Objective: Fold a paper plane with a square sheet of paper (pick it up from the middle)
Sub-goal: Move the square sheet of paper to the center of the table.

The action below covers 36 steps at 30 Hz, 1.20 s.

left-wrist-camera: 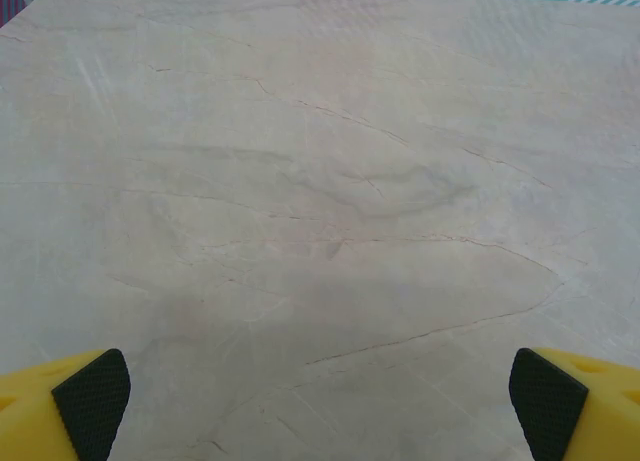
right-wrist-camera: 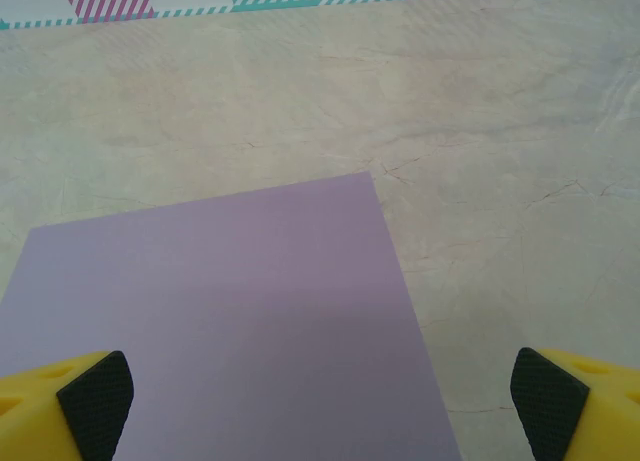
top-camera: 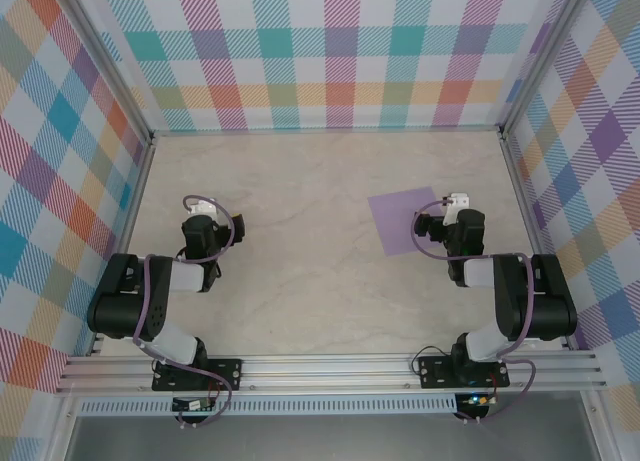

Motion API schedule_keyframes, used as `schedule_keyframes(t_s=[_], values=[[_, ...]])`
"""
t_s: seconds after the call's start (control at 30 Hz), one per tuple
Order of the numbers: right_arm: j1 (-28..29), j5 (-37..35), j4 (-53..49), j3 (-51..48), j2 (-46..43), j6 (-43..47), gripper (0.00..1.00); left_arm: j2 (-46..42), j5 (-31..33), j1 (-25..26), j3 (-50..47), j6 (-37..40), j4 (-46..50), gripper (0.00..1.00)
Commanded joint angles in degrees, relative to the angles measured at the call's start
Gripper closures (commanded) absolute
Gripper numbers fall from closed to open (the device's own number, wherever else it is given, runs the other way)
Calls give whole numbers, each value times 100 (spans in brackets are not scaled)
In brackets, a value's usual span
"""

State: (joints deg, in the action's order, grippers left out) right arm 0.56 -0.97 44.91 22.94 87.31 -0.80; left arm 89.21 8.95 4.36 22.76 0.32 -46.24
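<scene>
The square sheet of paper (top-camera: 400, 219) lies flat and unfolded on the table, lavender-purple, right of centre. In the right wrist view the square sheet of paper (right-wrist-camera: 220, 321) spreads under the left half of the frame, one corner pointing away. My right gripper (top-camera: 440, 224) hovers over the sheet's near right part; its yellow fingers with black pads are wide apart, so my right gripper (right-wrist-camera: 320, 406) is open and holds nothing. My left gripper (top-camera: 205, 226) rests at the left over bare table, and my left gripper (left-wrist-camera: 320, 406) is open too. No folded plane is present.
The marble-patterned table (top-camera: 300, 191) is bounded by checkered walls (top-camera: 320, 51) at the back and both sides. An aluminium rail (top-camera: 330, 369) carries both arm bases along the near edge.
</scene>
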Motion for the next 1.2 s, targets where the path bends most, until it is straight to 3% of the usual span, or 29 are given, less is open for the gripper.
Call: schedule_keyframes(t_s=[0.0,0.97,1.07,1.17], values=[[-29,91,45,122,5,-27,0,44,-75,20,116,74,-16,0],[-29,105,18,120,-26,-21,0,-11,-71,24,96,89,-9,0],[-32,42,-714,300,-543,-46,0,-421,85,30,227,27,573,0],[-33,-398,-2141,730,-1166,-445,0,-970,385,32,767,-213,2161,0]])
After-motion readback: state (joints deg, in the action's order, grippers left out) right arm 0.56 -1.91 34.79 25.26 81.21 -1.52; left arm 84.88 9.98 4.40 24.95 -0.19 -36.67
